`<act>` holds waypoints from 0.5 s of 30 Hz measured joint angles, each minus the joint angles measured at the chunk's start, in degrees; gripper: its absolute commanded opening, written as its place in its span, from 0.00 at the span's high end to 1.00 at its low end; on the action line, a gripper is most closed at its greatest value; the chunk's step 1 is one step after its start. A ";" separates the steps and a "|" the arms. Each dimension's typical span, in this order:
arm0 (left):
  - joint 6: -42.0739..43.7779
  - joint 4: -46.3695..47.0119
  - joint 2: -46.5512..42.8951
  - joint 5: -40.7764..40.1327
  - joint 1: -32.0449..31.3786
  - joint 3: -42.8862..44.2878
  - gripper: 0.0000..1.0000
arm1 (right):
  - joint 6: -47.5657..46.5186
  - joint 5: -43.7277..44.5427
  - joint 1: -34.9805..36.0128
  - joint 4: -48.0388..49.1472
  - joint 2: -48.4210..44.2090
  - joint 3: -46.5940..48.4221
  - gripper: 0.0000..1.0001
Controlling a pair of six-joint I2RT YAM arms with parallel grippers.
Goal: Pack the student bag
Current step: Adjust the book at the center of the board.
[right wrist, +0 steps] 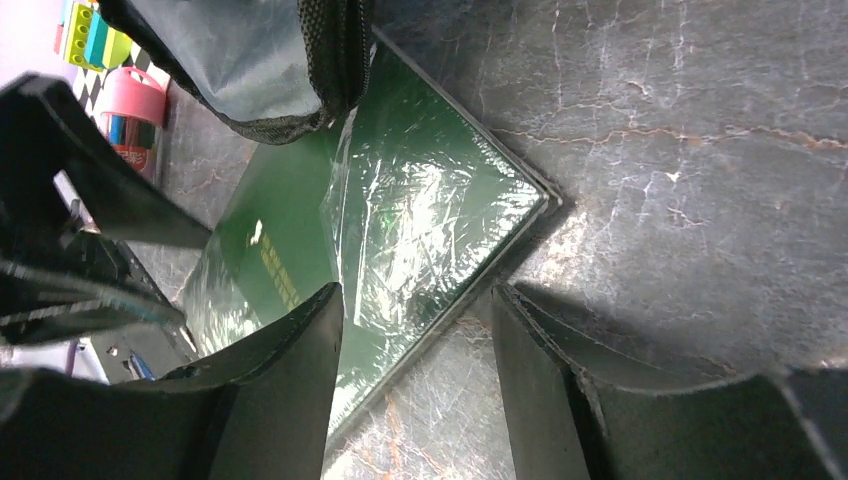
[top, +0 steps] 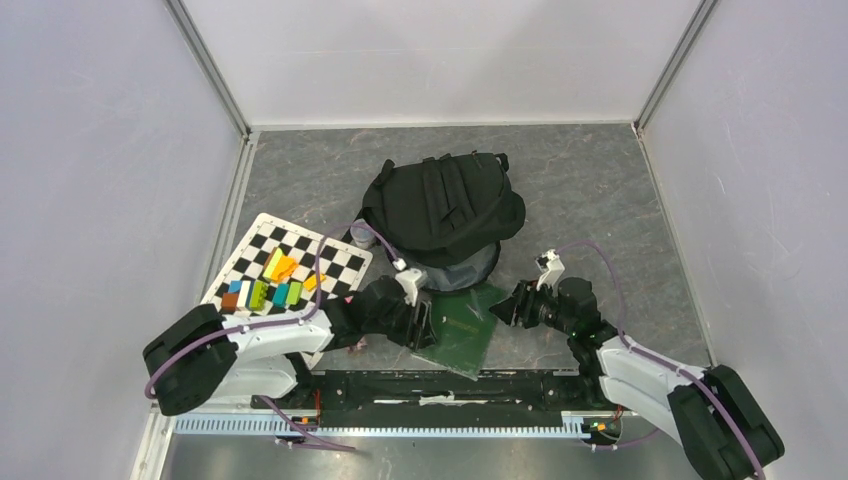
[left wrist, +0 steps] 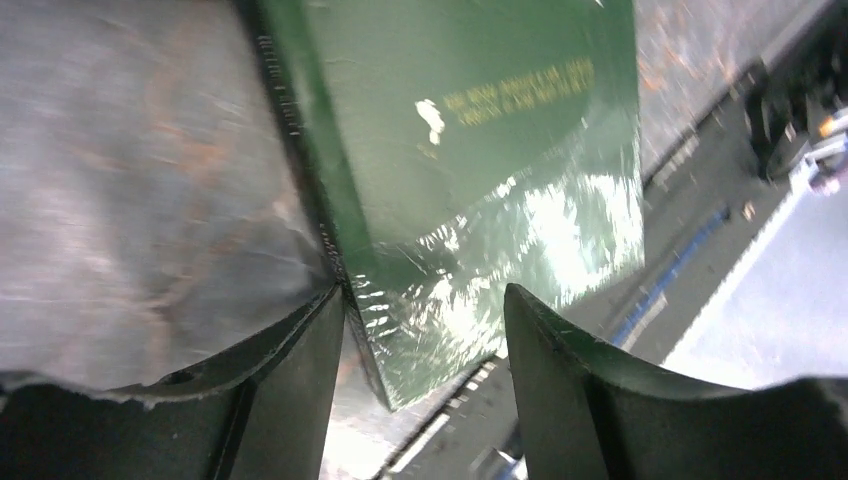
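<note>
The student bag [top: 445, 205], black, lies in the middle of the table with its grey-lined mouth [top: 458, 272] turned toward the arms. A green book [top: 465, 325] in shiny plastic wrap lies flat just in front of that mouth. My left gripper [top: 428, 325] is at the book's left side. In the left wrist view it [left wrist: 422, 295] stands open with a corner of the book [left wrist: 470, 200] between its fingers. My right gripper [top: 507, 305] is at the book's right side. Its jaws [right wrist: 416, 292] stand open astride the edge of the book [right wrist: 420, 220].
A checkerboard [top: 340, 262] with several coloured blocks [top: 268, 285] lies to the left of the bag. A small pink cup [right wrist: 135, 115] stands between the board and the bag. A black rail [top: 450, 385] runs along the near edge. White walls enclose the table.
</note>
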 measured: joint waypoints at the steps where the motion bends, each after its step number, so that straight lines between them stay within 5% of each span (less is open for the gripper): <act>1: -0.50 0.24 0.09 0.26 -1.57 0.00 0.36 | -0.07 0.28 0.00 -1.29 -0.70 0.00 0.37; 7: -6.25 1.36 -0.22 0.13 -11.32 0.00 0.37 | -0.33 1.66 0.00 -10.03 -8.55 0.09 0.25; 15: -15.69 -4.24 -5.60 -9.31 -12.33 0.74 0.32 | -0.11 4.17 0.00 -31.78 -21.99 3.28 0.24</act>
